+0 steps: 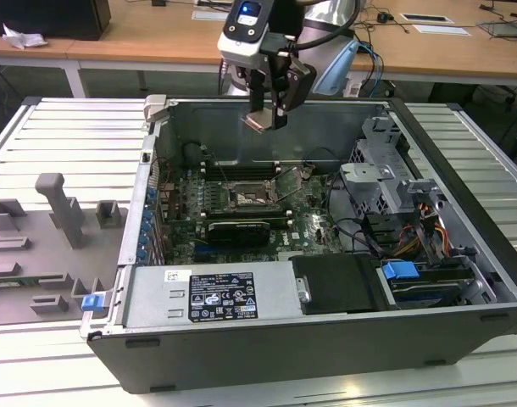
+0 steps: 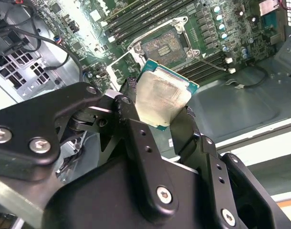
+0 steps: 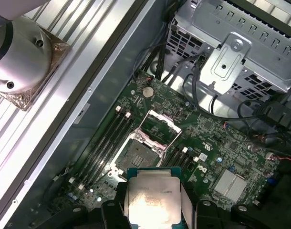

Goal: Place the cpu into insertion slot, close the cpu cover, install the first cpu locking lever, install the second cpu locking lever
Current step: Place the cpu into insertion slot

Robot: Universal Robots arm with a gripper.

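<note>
Exterior view: from above and well back, facing down into the open dark grey metal computer case [image 1: 241,348]. Both wrist views: close, facing down past the black hand [image 2: 160,109] gripping the pale square cpu [image 2: 162,98]. Shared by all: the small silver-rimmed insertion slot [image 1: 244,200].

Open computer case [image 1: 326,343]; labelled power supply [image 1: 157,297]; grey fixtures [image 1: 62,208]

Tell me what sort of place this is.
Probably a robotics lab or test workshop: an open computer case sits on a slatted metal table, grey fixture blocks lie beside it, and wooden desks stand behind. The pincer holds the cpu.
</note>
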